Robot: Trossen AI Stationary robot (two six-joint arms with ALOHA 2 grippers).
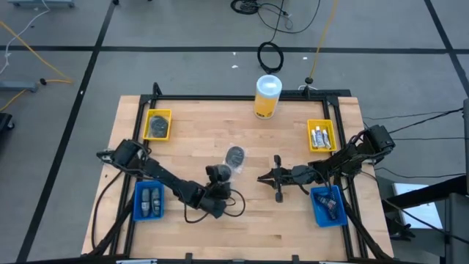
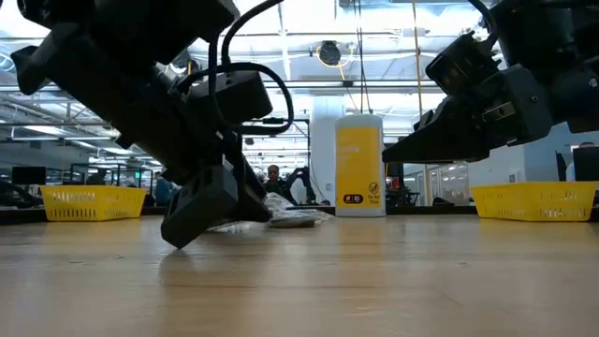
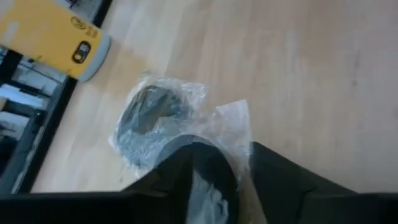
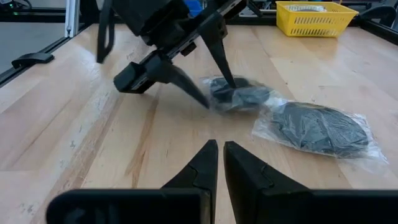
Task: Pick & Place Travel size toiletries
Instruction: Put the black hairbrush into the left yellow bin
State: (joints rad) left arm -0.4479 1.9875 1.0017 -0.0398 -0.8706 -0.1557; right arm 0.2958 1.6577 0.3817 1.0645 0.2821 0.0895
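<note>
Pale wooden table (image 1: 242,220), bright hall behind. Left gripper (image 4: 214,93) straddles one wrapped disc (image 4: 239,94), fingers spread around it; second disc (image 4: 320,127) at its twelve o'clock. Right gripper (image 4: 219,163) pressed together, waiting at three o'clock.

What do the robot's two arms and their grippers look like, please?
Both arms are dark, nearly black, jointed links with black cables looping alongside. The left gripper has two slim, tapering black fingers; the right gripper has flat, wedge-shaped black fingers. No markings show.
</note>
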